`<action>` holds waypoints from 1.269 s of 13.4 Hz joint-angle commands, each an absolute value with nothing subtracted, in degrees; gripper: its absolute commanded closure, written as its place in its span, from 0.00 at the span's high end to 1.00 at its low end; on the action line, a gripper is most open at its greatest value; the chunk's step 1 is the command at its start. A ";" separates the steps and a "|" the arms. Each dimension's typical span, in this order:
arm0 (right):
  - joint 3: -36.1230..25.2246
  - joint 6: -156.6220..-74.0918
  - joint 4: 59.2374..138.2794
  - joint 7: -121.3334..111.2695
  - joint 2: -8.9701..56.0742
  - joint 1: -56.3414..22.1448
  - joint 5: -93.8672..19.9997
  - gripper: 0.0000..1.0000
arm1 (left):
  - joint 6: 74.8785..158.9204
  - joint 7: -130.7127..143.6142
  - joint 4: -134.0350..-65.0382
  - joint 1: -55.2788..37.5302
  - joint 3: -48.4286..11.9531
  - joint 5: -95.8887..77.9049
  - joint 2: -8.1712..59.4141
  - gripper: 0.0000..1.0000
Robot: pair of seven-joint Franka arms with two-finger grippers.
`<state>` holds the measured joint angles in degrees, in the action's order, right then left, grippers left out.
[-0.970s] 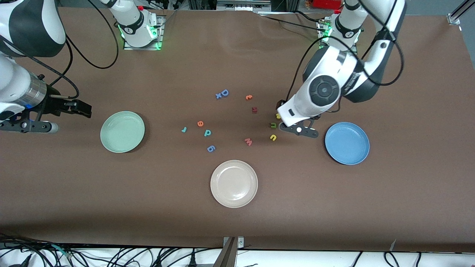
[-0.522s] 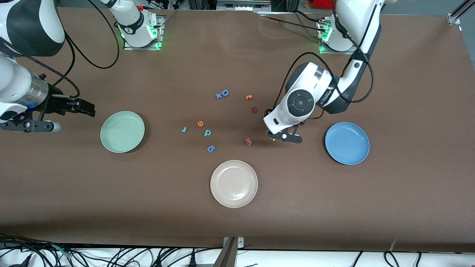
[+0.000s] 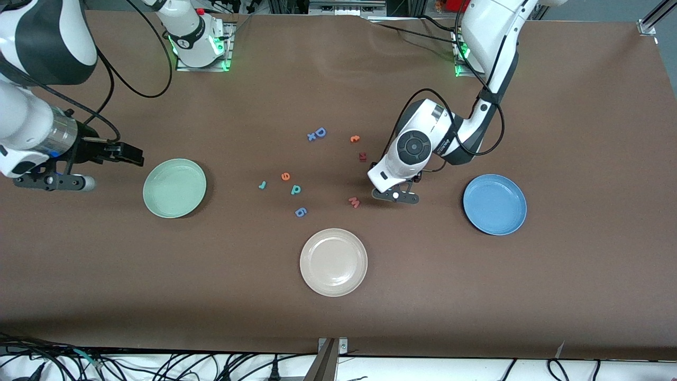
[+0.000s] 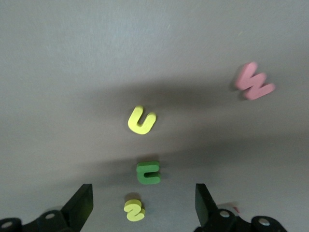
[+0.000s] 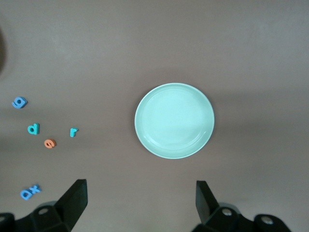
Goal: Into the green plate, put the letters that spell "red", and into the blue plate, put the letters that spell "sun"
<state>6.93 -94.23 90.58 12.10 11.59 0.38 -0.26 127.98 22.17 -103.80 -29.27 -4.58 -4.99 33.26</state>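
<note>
Low over the middle of the table, the left gripper (image 4: 142, 205) hangs with its two fingers (image 4: 82, 203) spread wide and nothing between them but table; the yellow "s" (image 4: 134, 210) lies in the gap beneath them. In a short row with it lie the green "n" (image 4: 148, 172) and the yellow "u" (image 4: 141, 120), and the pink "w" (image 3: 354, 202) sits off to one side, nearer the front camera than the dark red letter (image 3: 363, 156). In the front view the left arm hides all three "sun" letters. The blue plate (image 3: 494, 204) rests toward the left arm's end of the table, holding nothing.

Over the table's edge at the right arm's end, the right gripper (image 5: 140, 205) waits with its fingers released and apart, grasping nothing. The green plate (image 3: 174, 188) lies just beside it, bare. Between that plate and the table's middle lie the teal "r" (image 3: 262, 184), the orange "e" (image 3: 285, 176) and the teal "d" (image 3: 296, 189), close together but apart. The blue "g" (image 3: 300, 212) lies nearer the front camera, the blue "D" (image 3: 320, 132) farther. The beige plate (image 3: 333, 262) sits toward the table's front edge.
</note>
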 commanded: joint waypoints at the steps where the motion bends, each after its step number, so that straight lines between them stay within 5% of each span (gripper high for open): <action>1: 7.12 -94.83 91.23 20.27 12.74 -3.67 -0.97 0.99 | 131.90 22.76 -106.95 -30.67 -3.87 -5.36 32.34 0.93; 4: 7.12 -98.59 92.98 30.02 15.46 -7.29 -0.97 0.99 | 135.00 22.76 -108.02 -30.94 -3.87 -5.19 33.05 0.91; 7: 7.12 -111.31 101.92 37.69 16.00 -11.06 -0.79 0.99 | 138.15 23.02 -108.54 -31.02 -3.87 -5.01 34.80 0.86; 8: 7.12 -115.53 104.91 39.18 16.17 -11.68 -0.79 0.99 | 138.34 23.20 -108.72 -31.46 -3.87 -4.92 34.80 0.78; 10: 7.12 -122.14 109.41 41.91 17.66 -13.18 -0.79 0.99 | 138.34 23.55 -108.72 -31.64 -3.87 -4.92 34.37 0.38; 12: 7.12 -127.25 110.83 45.33 20.73 -15.02 -0.79 0.99 | 138.34 25.31 -108.72 -31.73 -3.87 -4.92 34.54 0.20; 17: 7.12 -135.25 110.92 52.19 28.46 -18.45 -0.79 0.99 | 134.49 25.31 -108.46 -31.29 -3.78 -4.92 31.74 0.15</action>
